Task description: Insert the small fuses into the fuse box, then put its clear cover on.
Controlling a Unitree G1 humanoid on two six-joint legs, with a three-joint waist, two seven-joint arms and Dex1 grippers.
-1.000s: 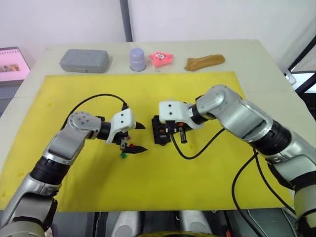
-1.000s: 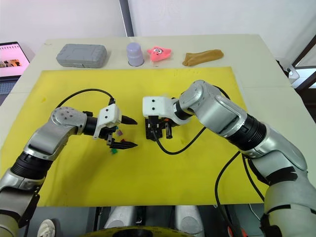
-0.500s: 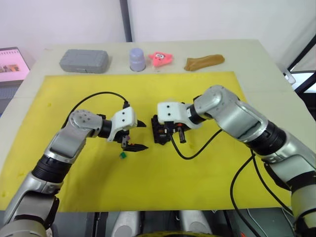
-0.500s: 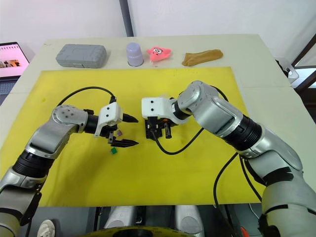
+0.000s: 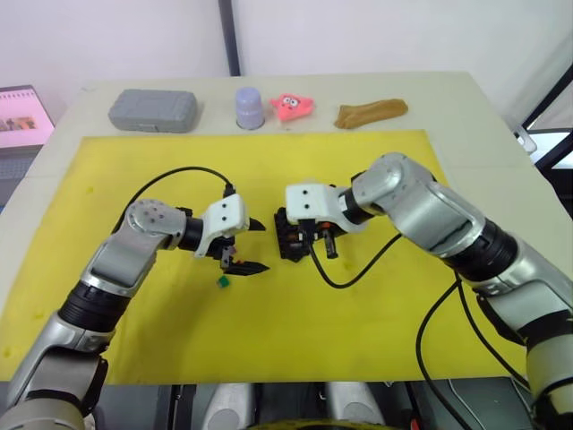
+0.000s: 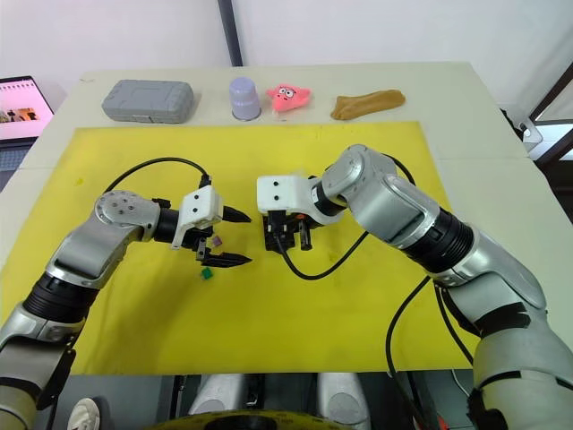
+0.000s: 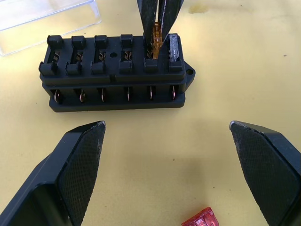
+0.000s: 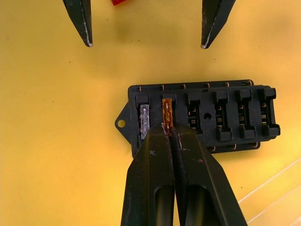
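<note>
The black fuse box (image 7: 117,84) lies mid-mat on the yellow mat (image 5: 358,349). A grey fuse (image 7: 174,47) sits in its end slot. My right gripper (image 8: 168,129) is shut on an amber fuse (image 8: 167,110), holding it upright in the second slot. My left gripper (image 5: 261,247) stands open just left of the box, with nothing between its fingers. A red fuse (image 7: 200,217) and a green fuse (image 5: 222,282) lie loose on the mat by the left gripper. The clear cover (image 7: 47,19) lies flat on the far side of the box.
Along the table's back edge stand a grey case (image 5: 153,109), a lavender cup (image 5: 249,107), a pink toy (image 5: 292,105) and a brown cloth-like lump (image 5: 371,112). A laptop (image 5: 22,116) sits off the table's left. Black cables loop from both wrists over the mat.
My left gripper has edged slightly toward the fuse box. The right gripper stays shut on the amber fuse at the same slot.
</note>
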